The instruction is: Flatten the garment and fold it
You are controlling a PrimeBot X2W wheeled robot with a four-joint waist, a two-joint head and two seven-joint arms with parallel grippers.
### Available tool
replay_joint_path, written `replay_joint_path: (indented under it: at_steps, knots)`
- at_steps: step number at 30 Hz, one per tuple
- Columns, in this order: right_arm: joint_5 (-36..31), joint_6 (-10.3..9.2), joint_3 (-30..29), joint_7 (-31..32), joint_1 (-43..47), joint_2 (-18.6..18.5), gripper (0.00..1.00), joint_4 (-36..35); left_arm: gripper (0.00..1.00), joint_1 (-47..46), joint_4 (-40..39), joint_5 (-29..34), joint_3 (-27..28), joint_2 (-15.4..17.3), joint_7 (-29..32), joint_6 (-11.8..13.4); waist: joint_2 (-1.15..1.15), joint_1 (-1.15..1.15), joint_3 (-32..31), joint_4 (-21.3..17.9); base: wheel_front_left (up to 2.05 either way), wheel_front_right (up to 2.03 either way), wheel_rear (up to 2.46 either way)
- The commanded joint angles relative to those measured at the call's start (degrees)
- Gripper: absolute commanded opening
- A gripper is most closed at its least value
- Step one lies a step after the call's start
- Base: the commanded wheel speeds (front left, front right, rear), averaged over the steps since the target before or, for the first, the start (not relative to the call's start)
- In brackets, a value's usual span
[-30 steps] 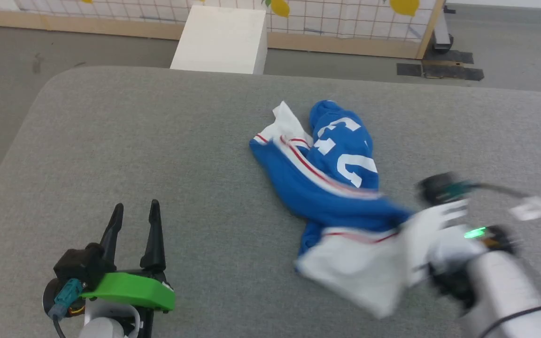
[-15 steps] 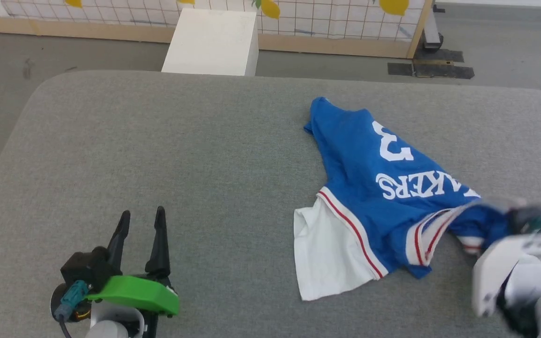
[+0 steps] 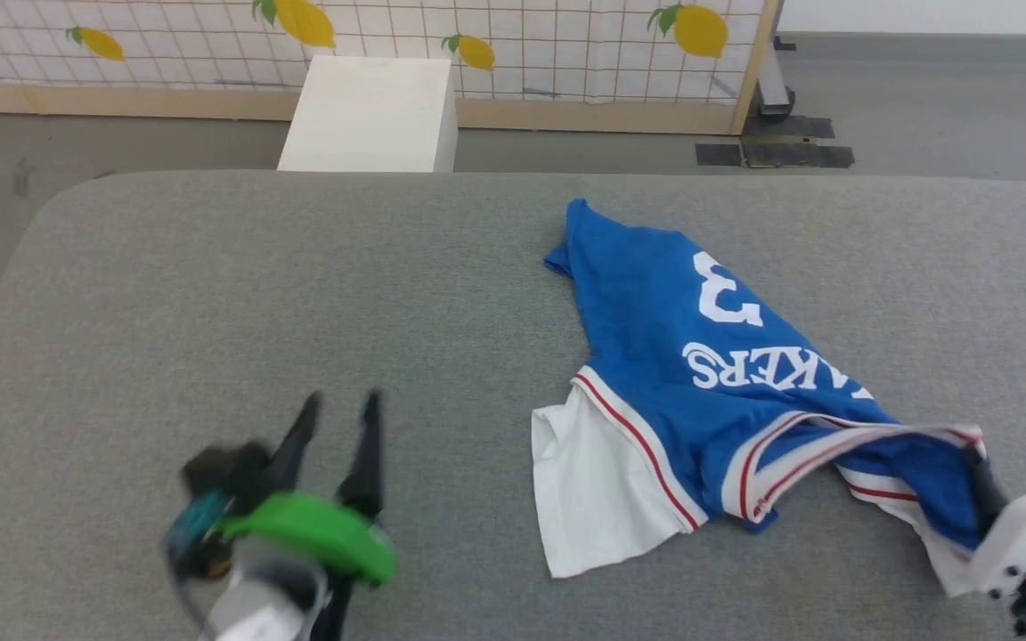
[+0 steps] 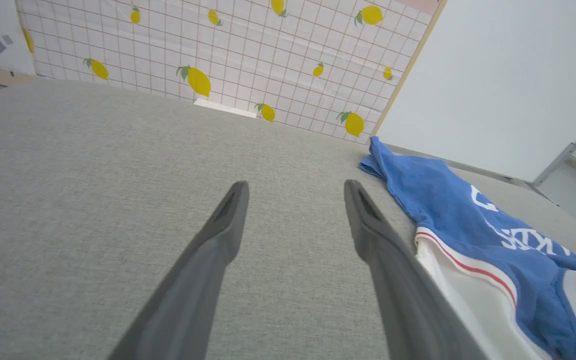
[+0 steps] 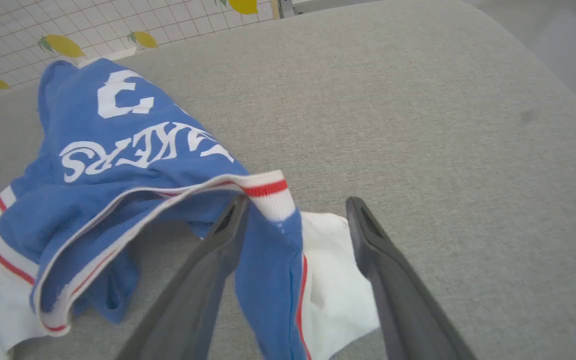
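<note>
The garment (image 3: 700, 356) lies partly spread on the right half of the grey table (image 3: 299, 285), blue body up, with the white number 3 and lettering showing. One white sleeve (image 3: 593, 481) lies flat toward the front. My right gripper (image 3: 1007, 465) is open at the garment's near right end. In the right wrist view the striped collar trim (image 5: 263, 187) drapes over the left finger of that gripper (image 5: 298, 202), and blue and white fabric hangs between the fingers. My left gripper (image 3: 340, 405) is open and blurred above bare table, left of the sleeve. In the left wrist view this gripper (image 4: 295, 184) has the garment (image 4: 448, 220) to its right.
A white box (image 3: 370, 111) stands on the floor beyond the table's far edge, in front of a lemon-patterned grid screen (image 3: 513, 36). The table's rounded far-left corner (image 3: 59, 196) and its left edge are well away from my left arm.
The garment went from a crumpled heap to a spread shape, pulled out toward the right by my right gripper. My left gripper has moved right toward the sleeve. The head camera has shifted too.
</note>
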Motion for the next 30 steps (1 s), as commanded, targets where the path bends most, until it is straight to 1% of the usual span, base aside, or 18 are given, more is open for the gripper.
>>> replay_joint_path:
  at_steps: [1, 4, 5, 8, 10, 15, 17, 18, 19, 20, 23, 26, 28, 30]
  knots:
    - [0.5, -0.09, -1.0, -0.3, 0.8, 0.4, 1.00, -1.5, 1.00, -3.0, -0.6, -1.0, -1.6, -0.4, 2.0, -0.3, 0.00, 0.00, 0.1, -0.7, 0.00, 0.00, 0.00]
    - [1.4, -0.09, -3.7, -0.5, 0.4, 0.6, 1.00, -4.9, 1.00, -7.2, -0.3, -3.6, -7.1, -0.4, 11.1, 1.2, 0.00, 0.00, 0.6, -2.1, 0.00, 0.00, 0.00]
    - [1.9, -0.09, -4.7, -0.5, 0.2, 0.6, 1.00, -6.0, 1.00, -9.8, 0.9, -5.0, -11.2, -0.4, 18.0, 1.9, 0.00, 0.00, 1.2, -3.2, 0.00, 0.00, 0.00]
    - [1.9, -0.09, -5.1, -0.9, -0.1, 0.6, 1.00, -6.7, 1.00, -13.0, 3.7, -5.5, -16.9, -0.4, 28.3, 3.3, 0.00, 0.00, 2.4, -5.1, 0.00, 0.00, 0.00]
    - [2.4, -0.09, -4.6, -1.0, -0.1, 0.6, 1.00, -6.6, 1.00, -14.4, 6.4, -3.5, -19.9, -0.3, 33.8, 4.3, 0.00, 0.00, 3.2, -6.4, 0.00, 0.00, 0.00]
    - [3.6, -0.09, -3.1, -1.9, 0.1, 0.6, 1.00, -6.1, 1.00, -16.1, 12.2, 1.3, -24.8, 1.1, 40.3, 5.5, 0.00, 0.00, 5.2, -8.8, 0.00, 0.00, 0.00]
    - [3.8, -0.09, -2.8, -2.4, 0.2, 0.6, 1.00, -5.8, 1.00, -15.8, 14.1, 2.4, -27.0, 1.4, 42.6, 4.7, 0.00, 0.00, 5.7, -9.2, 0.00, 0.00, 0.00]
    - [3.9, -0.09, -2.8, -2.6, 0.3, 0.6, 1.00, -5.6, 1.00, -15.4, 14.7, 1.8, -27.4, 1.3, 43.4, 4.2, 0.00, 0.00, 5.8, -9.3, 0.00, 0.00, 0.00]
    - [3.8, -0.09, -2.8, -2.8, 0.3, 0.6, 1.00, -5.5, 0.38, -15.2, 15.0, 1.9, -27.9, 1.3, 43.6, 3.8, 0.00, 0.00, 5.9, -9.3, 0.00, 0.00, 0.00]
    - [3.8, -0.09, -2.9, -2.9, 0.3, 0.6, 1.00, -5.4, 0.00, -15.0, 15.1, 2.0, -28.3, 1.5, 43.5, 3.5, 0.00, 0.00, 5.9, -9.3, 0.00, 0.00, 0.00]
    - [3.7, -0.09, -2.8, -3.2, 0.3, 0.6, 1.00, -5.1, 0.00, -14.7, 15.0, 0.9, -28.0, 1.9, 42.4, 2.6, 0.00, 0.00, 5.8, -8.5, 0.00, 0.00, 0.00]
    - [3.9, -0.09, -2.6, -3.6, 0.5, 0.6, 1.00, -5.0, 0.00, -15.4, 14.0, 0.1, -26.6, 3.7, 41.4, 2.4, 0.00, 0.00, 5.5, -6.8, 0.00, 0.00, 0.00]
    - [3.9, -0.09, -2.4, -3.9, 0.4, 0.6, 1.00, -4.8, 0.00, -16.1, 13.0, -0.8, -24.6, 5.3, 41.2, 2.8, 0.00, 0.00, 5.3, -5.7, 0.00, 0.00, 0.00]
    - [4.0, -0.09, -1.8, -3.9, 0.4, 0.6, 1.00, -4.5, 0.00, -16.9, 11.3, -2.3, -21.5, 7.2, 40.5, 3.8, 0.00, 0.00, 5.0, -4.7, 0.00, 0.00, 0.00]
